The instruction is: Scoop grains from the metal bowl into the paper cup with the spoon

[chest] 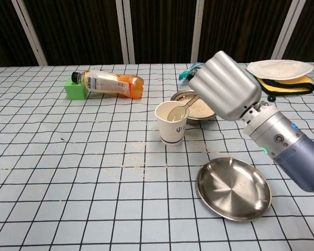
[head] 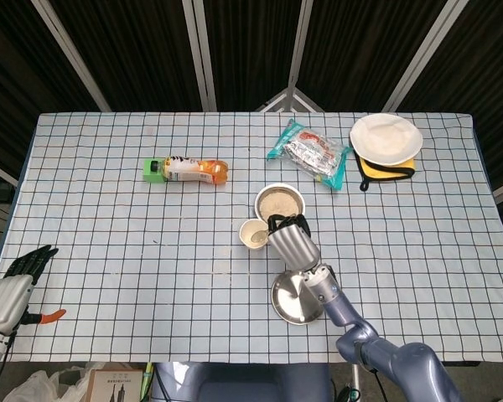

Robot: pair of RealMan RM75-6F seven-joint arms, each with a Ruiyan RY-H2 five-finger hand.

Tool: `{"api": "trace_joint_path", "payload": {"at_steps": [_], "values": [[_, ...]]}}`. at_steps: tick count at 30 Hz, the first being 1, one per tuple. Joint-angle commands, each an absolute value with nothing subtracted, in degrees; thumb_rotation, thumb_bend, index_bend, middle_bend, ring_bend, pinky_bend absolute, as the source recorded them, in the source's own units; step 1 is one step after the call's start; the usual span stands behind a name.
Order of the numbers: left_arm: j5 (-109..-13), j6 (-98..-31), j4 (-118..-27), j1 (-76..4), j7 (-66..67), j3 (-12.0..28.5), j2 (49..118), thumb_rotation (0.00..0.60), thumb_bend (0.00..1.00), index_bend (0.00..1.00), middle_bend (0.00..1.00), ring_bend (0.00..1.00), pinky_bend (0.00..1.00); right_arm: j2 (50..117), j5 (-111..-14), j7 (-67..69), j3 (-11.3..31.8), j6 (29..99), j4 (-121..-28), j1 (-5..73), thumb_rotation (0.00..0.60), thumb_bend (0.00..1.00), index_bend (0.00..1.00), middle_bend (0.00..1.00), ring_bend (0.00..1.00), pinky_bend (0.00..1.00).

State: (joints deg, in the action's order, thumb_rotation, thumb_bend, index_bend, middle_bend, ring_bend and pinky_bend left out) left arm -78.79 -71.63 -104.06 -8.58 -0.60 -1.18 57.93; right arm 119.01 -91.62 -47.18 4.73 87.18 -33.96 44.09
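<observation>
checkered tablecloth [chest: 68, 172] scene: right hand [chest: 222, 86] gripping the spoon [chest: 180, 109], bowl end sitting over the paper cup [chest: 171, 124], metal bowl [chest: 196, 107] of grains just behind, left hand [head: 17, 285] spread far off.

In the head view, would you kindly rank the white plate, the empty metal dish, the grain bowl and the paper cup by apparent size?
1. White plate
2. Empty metal dish, partly hidden by the arm
3. Grain bowl, close to the dish, so unsure
4. Paper cup

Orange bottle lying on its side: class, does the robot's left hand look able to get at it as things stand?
Probably yes: the left hand hangs open off the table's near left corner, and only bare cloth lies between it and the bottle, though some way off.
</observation>
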Motion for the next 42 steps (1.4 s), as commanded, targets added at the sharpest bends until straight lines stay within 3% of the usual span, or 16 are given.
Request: {"api": "trace_joint_path", "payload": {"at_steps": [1, 8, 14, 20, 26, 33, 36, 42], "values": [[-78.8, -71.6, -104.1, -8.6, -0.6, -1.2, 57.9, 0.6, 0.0, 0.0, 0.0, 0.0, 0.0, 118.4, -91.8, -47.1, 5.7, 87.8, -35.2, 44.7, 0.6, 0.69, 0.7, 0.91, 0.98, 1.0], [-78.6, -71.6, -104.2, -8.6, -0.2, -1.2, 58.0, 0.6, 0.0, 0.0, 0.0, 0.0, 0.0, 118.0, -92.4, -48.4, 4.2, 85.8, -36.3, 43.1, 0.6, 0.69, 0.7, 0.91, 0.98, 1.0], [-78.4, -71.5, -104.2, -8.6, -0.2, -1.2, 58.0, 0.6, 0.0, 0.0, 0.0, 0.0, 0.0, 115.9, -92.8, -48.9, 6.5, 87.5, -40.6, 44.2, 0.6, 0.69, 0.7, 0.91, 0.98, 1.0], [-78.1, -70.5, -104.3, -8.8, -1.9, -1.3, 57.3, 0.6, 0.0, 0.0, 0.0, 0.0, 0.0, 110.0, -91.8, -54.9, 8.6, 88.1, -54.3, 42.8, 0.6, 0.69, 0.7, 0.91, 0.98, 1.0], [-78.8, -70.9, -104.4, -8.5, -1.8, -1.7, 57.2, 0.6, 0.0, 0.0, 0.0, 0.0, 0.0, 101.7, -88.6, -60.4, 7.5, 87.6, -72.4, 37.2, 0.6, 0.69, 0.7, 0.91, 0.98, 1.0], [-79.1, -71.4, -104.3, -8.3, -0.7, -1.9, 57.6, 0.6, 0.0, 0.0, 0.0, 0.0, 0.0, 96.4, -82.3, -64.3, 5.2, 86.1, -84.0, 31.0, 0.6, 0.69, 0.7, 0.91, 0.98, 1.0], [-78.9, -71.2, -104.7, -8.3, 0.2, -2.1, 57.8, 0.6, 0.0, 0.0, 0.0, 0.0, 0.0, 95.0, -75.2, -69.4, 4.4, 84.2, -90.4, 28.1, 0.6, 0.69, 0.7, 0.91, 0.98, 1.0], [-78.3, -71.4, -104.9, -8.2, 0.9, -1.9, 58.0, 0.6, 0.0, 0.0, 0.0, 0.0, 0.0, 95.3, -69.6, -72.9, 2.5, 82.5, -93.9, 25.8, 0.6, 0.69, 0.7, 0.91, 0.98, 1.0]]}}
